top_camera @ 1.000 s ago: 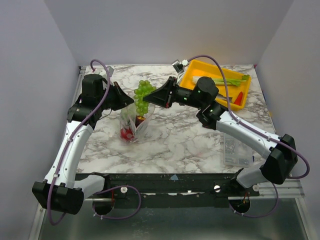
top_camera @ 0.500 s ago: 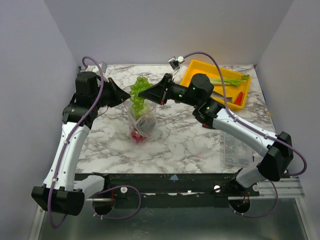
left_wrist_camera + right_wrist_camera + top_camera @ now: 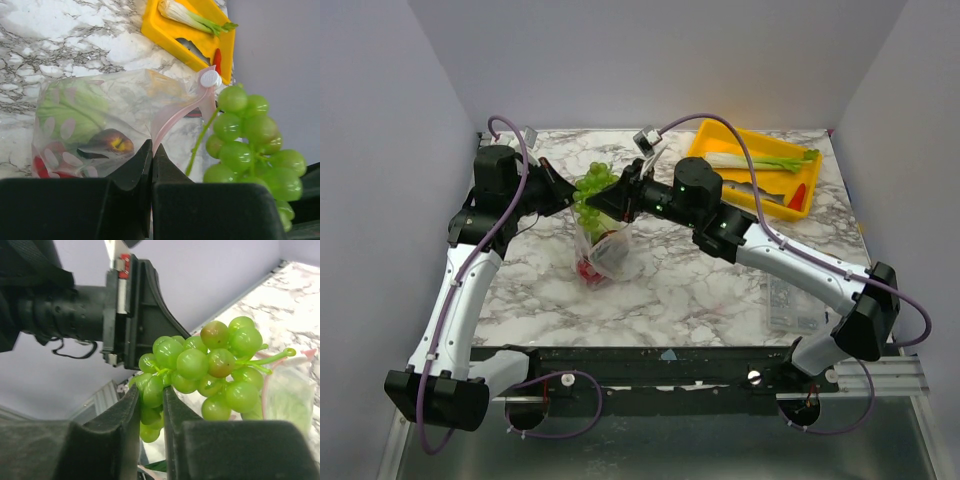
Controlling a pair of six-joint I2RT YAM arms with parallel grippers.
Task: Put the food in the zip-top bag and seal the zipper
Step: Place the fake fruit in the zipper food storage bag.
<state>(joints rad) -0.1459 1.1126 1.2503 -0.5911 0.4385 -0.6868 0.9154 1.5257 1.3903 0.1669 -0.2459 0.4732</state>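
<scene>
The zip-top bag (image 3: 604, 252) hangs over the marble table, with a green leafy piece (image 3: 75, 107), a dark purple piece (image 3: 107, 142) and a red piece (image 3: 42, 167) inside. My left gripper (image 3: 566, 196) is shut on the bag's mouth edge (image 3: 151, 145), beside the pink zipper (image 3: 180, 112) and its white slider (image 3: 209, 78). My right gripper (image 3: 611, 200) is opening on a bunch of green grapes (image 3: 205, 365), held just above the bag mouth (image 3: 592, 188); the grapes also show in the left wrist view (image 3: 250, 135). The leek (image 3: 760, 160) lies in the yellow tray.
A yellow tray (image 3: 715, 140) stands at the back right with the leek, a red pepper (image 3: 798, 197) and a dark item. A rigid clear compartment box (image 3: 790, 300) lies at the right front. Purple walls enclose the table on three sides.
My right gripper has carried the grapes left and down to the bag mouth. My left gripper has hardly moved.
</scene>
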